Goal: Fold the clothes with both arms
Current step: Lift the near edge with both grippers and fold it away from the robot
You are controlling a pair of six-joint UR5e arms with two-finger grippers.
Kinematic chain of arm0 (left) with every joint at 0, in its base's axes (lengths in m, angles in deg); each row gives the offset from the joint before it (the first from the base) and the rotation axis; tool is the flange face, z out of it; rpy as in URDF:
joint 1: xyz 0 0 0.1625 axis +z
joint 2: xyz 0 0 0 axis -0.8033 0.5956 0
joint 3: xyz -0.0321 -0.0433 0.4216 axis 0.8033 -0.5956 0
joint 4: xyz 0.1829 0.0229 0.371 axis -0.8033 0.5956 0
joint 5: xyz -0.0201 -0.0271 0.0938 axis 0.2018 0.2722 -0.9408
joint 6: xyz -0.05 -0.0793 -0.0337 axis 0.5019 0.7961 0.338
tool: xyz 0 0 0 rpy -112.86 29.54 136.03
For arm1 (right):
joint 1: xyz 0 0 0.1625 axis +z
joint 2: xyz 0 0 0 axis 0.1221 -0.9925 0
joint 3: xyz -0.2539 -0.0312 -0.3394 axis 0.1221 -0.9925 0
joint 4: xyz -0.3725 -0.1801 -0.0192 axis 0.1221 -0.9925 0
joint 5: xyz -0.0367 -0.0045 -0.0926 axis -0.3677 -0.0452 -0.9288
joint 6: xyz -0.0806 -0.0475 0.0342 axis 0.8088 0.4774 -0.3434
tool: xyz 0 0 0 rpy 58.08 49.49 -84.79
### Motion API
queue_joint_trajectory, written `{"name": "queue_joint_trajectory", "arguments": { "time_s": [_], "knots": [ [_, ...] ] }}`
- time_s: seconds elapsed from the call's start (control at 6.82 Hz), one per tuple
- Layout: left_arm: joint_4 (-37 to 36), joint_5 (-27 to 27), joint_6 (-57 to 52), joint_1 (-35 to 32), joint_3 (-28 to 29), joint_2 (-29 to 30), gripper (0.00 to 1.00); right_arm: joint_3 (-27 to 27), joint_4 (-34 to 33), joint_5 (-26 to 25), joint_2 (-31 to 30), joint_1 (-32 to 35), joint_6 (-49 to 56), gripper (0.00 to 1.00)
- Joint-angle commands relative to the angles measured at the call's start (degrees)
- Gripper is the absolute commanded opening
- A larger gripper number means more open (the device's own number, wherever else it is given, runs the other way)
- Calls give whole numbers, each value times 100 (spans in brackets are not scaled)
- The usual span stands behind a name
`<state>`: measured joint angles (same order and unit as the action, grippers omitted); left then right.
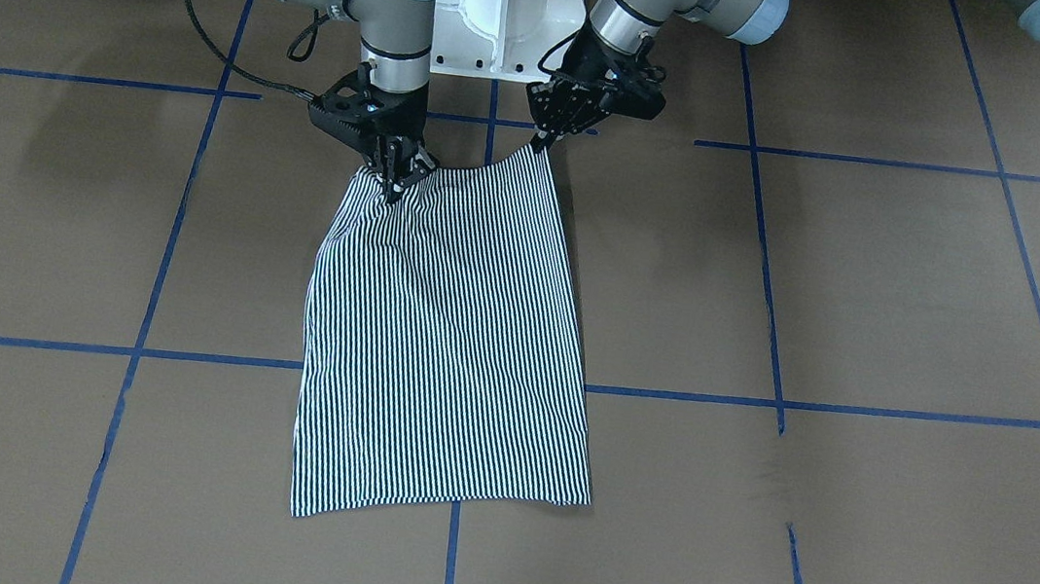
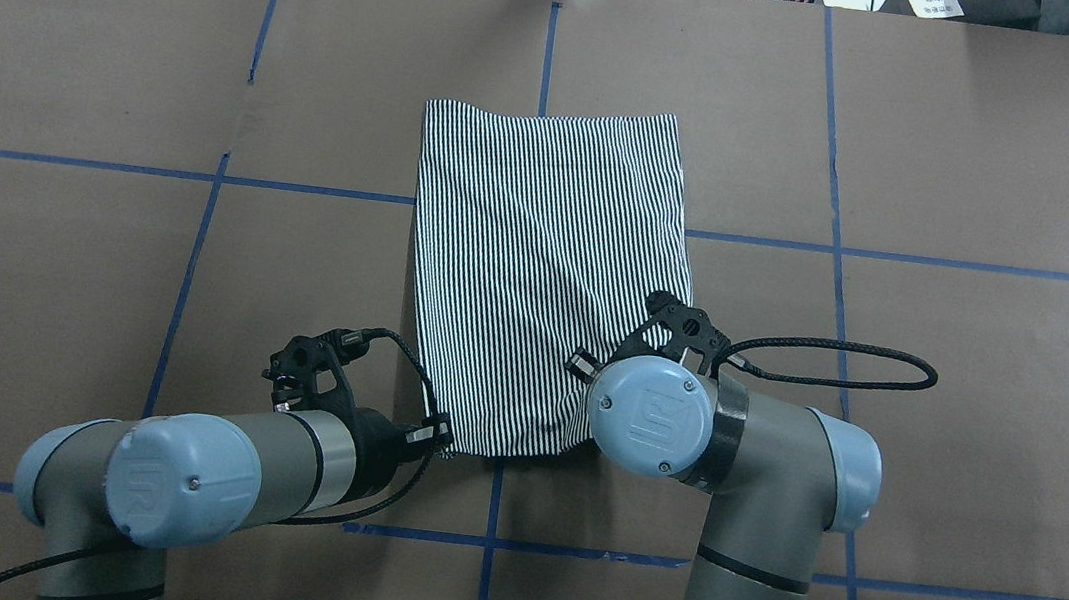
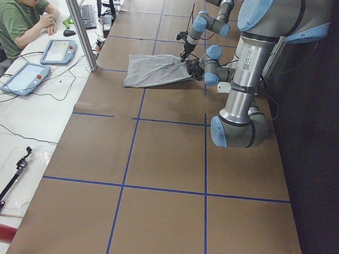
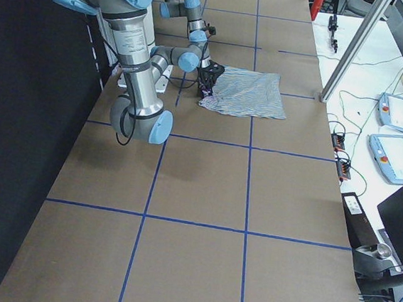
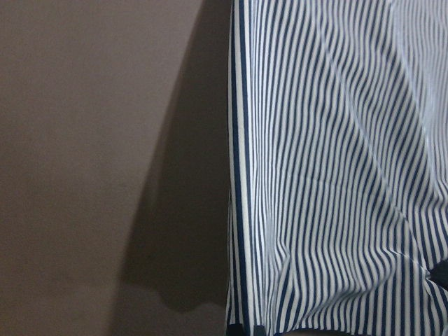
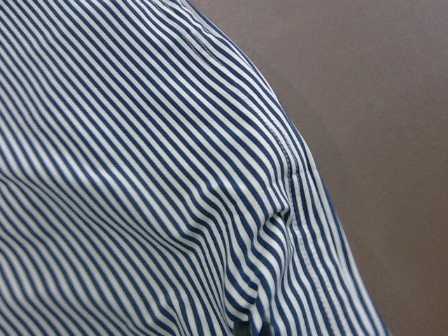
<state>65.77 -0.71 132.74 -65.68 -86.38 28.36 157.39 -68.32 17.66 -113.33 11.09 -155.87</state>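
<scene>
The clothes are one navy-and-white striped shirt (image 1: 452, 333) folded into a long rectangle on the brown table; its collar and buttons are hidden. My left gripper (image 1: 539, 144) is shut on the shirt's corner nearest the robot, on the right of the front-facing view. My right gripper (image 1: 395, 182) is shut on the other near corner. That near edge is raised slightly off the table, while the far end of the shirt (image 2: 550, 161) lies flat. In the overhead view the left gripper (image 2: 441, 435) pinches the corner, and the right wrist hides the right fingers. Both wrist views show striped cloth (image 5: 336, 175) (image 6: 140, 175).
The white pedestal base (image 1: 504, 6) stands just behind the grippers. Blue tape lines grid the brown table (image 2: 937, 386). A seated person (image 3: 18, 14), teach pendants (image 3: 24, 78) and a metal post (image 3: 78, 23) are on the side table beyond the far edge.
</scene>
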Motion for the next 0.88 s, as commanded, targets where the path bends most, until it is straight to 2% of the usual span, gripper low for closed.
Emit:
{"name": "queue_joint_trajectory", "arguments": {
  "time_s": [0.0, 0.15, 0.29, 0.44, 0.73],
  "knots": [
    [-1560, 413, -127, -16, -1607, 1, 0, 1375, -1138, 33, 21, -148, -41, 0],
    [-2395, 477, -127, 2, -2286, 80, 0, 1913, -1564, 41, 31, -280, -138, 0],
    [-2681, 487, -127, 11, -2528, 80, 0, 1953, -1585, 42, 39, -299, -147, 0],
    [-2684, 478, -136, -7, -2365, 80, 0, 1841, -1577, 7, 39, -317, -139, 0],
    [-2667, 495, -738, -680, -1734, 351, 0, 1237, -1507, -11, 327, -195, -77, 0]
  ]
}}
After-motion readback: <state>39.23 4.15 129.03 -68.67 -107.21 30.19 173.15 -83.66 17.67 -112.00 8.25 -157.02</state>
